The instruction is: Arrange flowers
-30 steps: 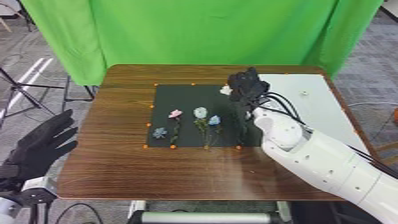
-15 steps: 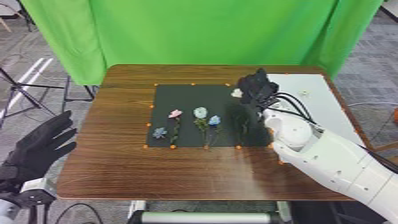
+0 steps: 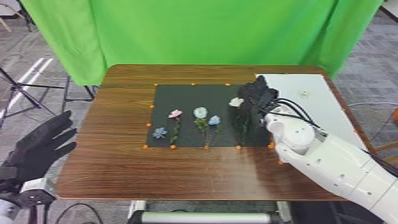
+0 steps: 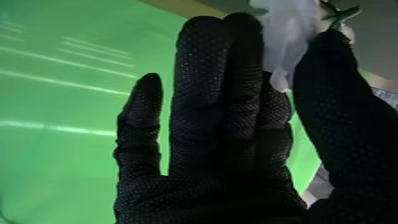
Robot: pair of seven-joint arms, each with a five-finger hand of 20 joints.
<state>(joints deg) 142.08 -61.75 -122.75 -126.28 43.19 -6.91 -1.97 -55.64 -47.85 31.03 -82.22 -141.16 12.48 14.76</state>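
Holding a white flower [image 3: 235, 102], right hand [image 3: 258, 95] is over the right part of the black mat [image 3: 191, 94], next to the white sheet [image 3: 322, 111]. Grip is narrow: bloom between thumb and fingers, fingers straight (green bit of stem by the thumb tip, rest of the stem hard to make out). Left hand [image 3: 35, 145] off the table's left edge, fingers spread wide, nothing in it.

Other blooms, all lying on the mat, left of the right hand: dusty blue flower [image 3: 160, 132] nearest the mat's left edge, then pink flower [image 3: 175, 113], pale blue flower [image 3: 200, 112], blue flower [image 3: 214, 120] just beside the pale one. Stems run toward the robot. Mat and sheet are on the brown table [image 3: 124, 170], green cloth [image 3: 213, 32] behind.
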